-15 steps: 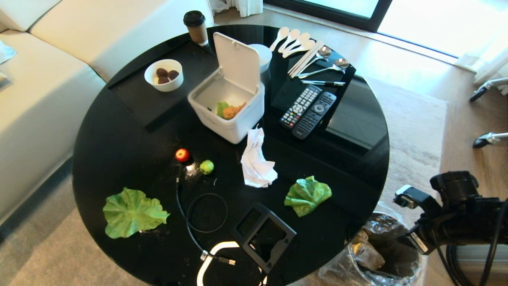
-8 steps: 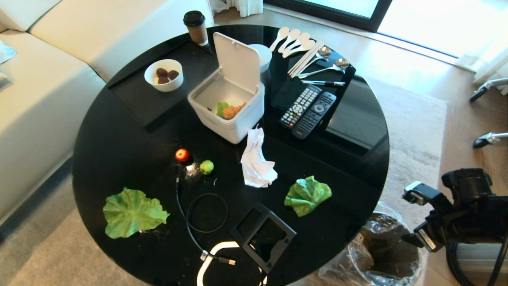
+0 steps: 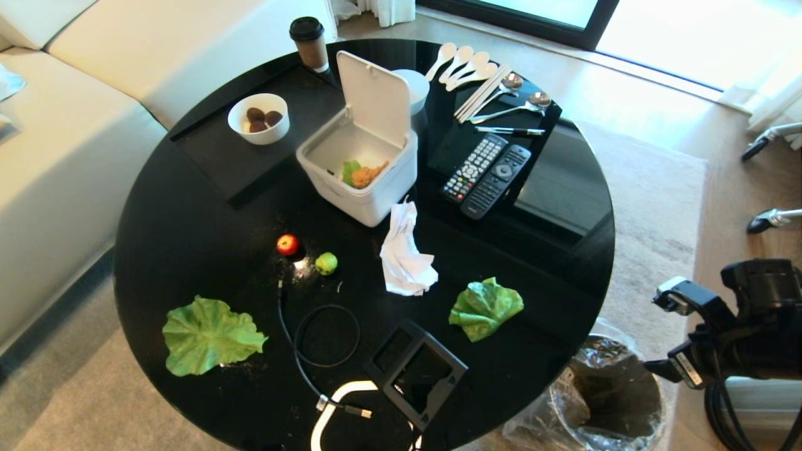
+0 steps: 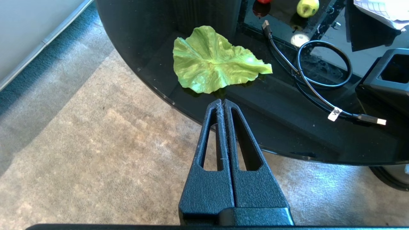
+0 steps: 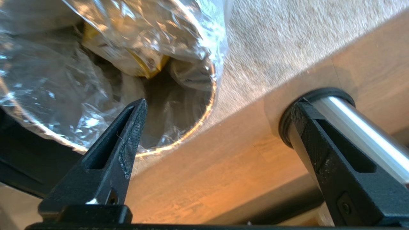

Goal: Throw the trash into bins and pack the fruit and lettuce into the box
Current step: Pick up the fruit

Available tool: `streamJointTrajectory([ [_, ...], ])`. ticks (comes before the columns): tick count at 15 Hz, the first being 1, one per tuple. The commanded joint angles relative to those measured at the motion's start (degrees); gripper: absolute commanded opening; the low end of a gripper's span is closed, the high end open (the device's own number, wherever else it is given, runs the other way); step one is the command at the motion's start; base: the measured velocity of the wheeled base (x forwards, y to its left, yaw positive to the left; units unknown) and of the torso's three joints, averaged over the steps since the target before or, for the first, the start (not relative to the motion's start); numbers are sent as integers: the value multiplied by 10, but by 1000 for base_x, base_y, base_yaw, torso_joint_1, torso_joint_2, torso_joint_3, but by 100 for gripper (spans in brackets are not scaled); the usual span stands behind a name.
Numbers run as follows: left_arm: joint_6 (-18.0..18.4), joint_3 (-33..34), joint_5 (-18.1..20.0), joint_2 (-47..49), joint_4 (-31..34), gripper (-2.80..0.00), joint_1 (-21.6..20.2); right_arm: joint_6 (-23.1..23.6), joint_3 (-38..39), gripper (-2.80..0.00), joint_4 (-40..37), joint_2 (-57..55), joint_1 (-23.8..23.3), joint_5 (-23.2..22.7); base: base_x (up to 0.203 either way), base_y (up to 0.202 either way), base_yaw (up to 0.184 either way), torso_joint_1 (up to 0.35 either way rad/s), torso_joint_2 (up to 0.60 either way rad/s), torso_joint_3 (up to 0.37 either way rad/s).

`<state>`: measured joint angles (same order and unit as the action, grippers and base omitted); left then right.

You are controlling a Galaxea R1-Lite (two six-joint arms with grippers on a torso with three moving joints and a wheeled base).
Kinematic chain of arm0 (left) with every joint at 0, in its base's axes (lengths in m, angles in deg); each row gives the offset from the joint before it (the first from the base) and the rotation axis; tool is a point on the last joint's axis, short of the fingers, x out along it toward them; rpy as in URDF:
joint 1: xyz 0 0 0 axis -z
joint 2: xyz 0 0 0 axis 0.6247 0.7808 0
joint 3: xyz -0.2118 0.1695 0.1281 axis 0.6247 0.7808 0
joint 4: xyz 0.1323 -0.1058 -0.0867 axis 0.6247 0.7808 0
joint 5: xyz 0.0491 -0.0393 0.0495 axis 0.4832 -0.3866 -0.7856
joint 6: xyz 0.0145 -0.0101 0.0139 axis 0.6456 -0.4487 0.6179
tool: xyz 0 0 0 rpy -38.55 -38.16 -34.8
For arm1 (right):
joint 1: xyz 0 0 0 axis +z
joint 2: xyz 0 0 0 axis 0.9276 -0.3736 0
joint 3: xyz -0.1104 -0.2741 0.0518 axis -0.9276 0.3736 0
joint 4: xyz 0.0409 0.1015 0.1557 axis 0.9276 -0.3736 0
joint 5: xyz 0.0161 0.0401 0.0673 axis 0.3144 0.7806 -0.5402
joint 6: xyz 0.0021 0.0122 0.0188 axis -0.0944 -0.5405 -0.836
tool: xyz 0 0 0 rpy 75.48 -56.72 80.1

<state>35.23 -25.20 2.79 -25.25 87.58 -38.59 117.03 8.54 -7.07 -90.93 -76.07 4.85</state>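
The crumpled white tissue [image 3: 407,257] lies mid-table, below the open white box [image 3: 360,188]. A red apple [image 3: 287,244] and a green apple [image 3: 326,263] sit left of it. One lettuce leaf [image 3: 210,336] lies near the front left edge, another [image 3: 485,308] at the front right. A lined steel bin [image 3: 604,401] stands on the floor beside the table, with the gold wrapper [image 5: 127,60] inside it. My right gripper [image 5: 220,103] hangs open and empty to the right of the bin. My left gripper [image 4: 221,102] is shut, off the table's edge before the left leaf [image 4: 214,64].
A black cable [image 3: 313,351] and a black framed tray [image 3: 416,373] lie at the table's front. Two remotes [image 3: 485,175], cutlery [image 3: 495,88], a bowl [image 3: 258,118] and a coffee cup [image 3: 309,42] stand behind. A steel tube [image 5: 351,118] shows behind my right finger.
My right arm has drawn back to the right, away from above the bin, with its jaws spread wider. The wrapper has sunk lower in the bin. The left arm has stayed still.
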Motion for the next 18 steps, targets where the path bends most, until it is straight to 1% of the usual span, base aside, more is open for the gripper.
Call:
streamJointTrajectory([
  [1, 0, 0, 0, 0, 0, -280, 0, 2, 1, -280, 2, 13, -3, -16, 0, 0, 0, 0, 0, 0],
  [4, 0, 0, 0, 0, 0, -280, 0, 2, 3, -280, 9, 20, -11, -27, 0, 0, 0, 0, 0, 0],
  [6, 0, 0, 0, 0, 0, -280, 0, 3, 14, -280, 46, 22, -18, -32, 0, 0, 0, 0, 0, 0],
  [11, 0, 0, 0, 0, 0, -280, 0, 2, 106, -280, 187, 36, -35, -52, 0, 0, 0, 0, 0, 0],
  [15, 0, 0, 0, 0, 0, -280, -1, 1, 187, -280, 334, 37, -39, -57, 0, 0, 0, 0, 0, 0],
  [18, 0, 0, 0, 0, 0, -280, 0, 1, 223, -280, 393, 47, -55, -87, 0, 0, 0, 0, 0, 0],
])
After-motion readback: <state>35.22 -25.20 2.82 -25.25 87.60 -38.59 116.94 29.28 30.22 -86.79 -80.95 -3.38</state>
